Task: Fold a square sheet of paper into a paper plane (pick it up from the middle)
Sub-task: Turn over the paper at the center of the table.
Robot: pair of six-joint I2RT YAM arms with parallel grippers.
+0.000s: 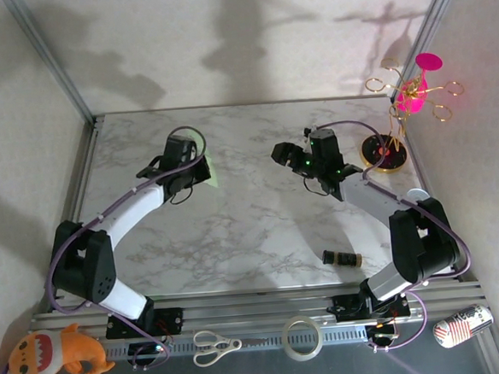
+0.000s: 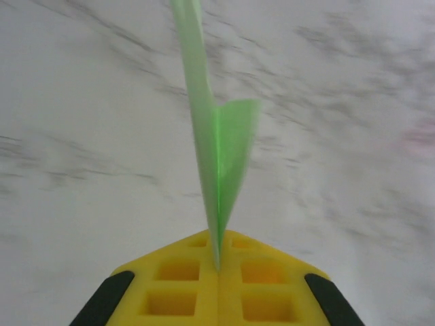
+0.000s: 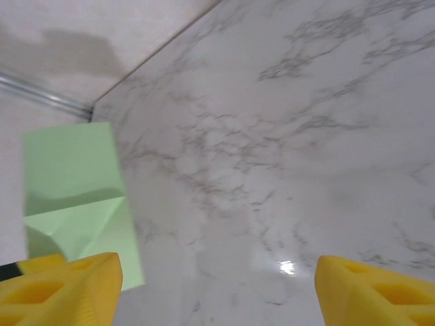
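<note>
The left tool (image 2: pixel 218 266) pinches the seemingly part-folded green paper (image 2: pixel 228 146) edge-on over the marble tabletop (image 2: pixel 353 102), while the right tool (image 3: pixel 217 282) stands open.

Nothing readable anywhere, honestly. The can (image 1: pixel 463 323) has some dark markings and the little bottle (image 1: pixel 341 258) a pale band, but both are too small to make out.

Grey-veined marble-look table (image 1: pixel 236 239); alu rail (image 1: pixel 258 309) along 6 o'clock edge. Pale walls (image 1: pixel 306 16) at 12 w/ soft shadows (image 1: pixel 239 58); alu posts (image 1: pixel 48 57) at 10 & 2.
</note>
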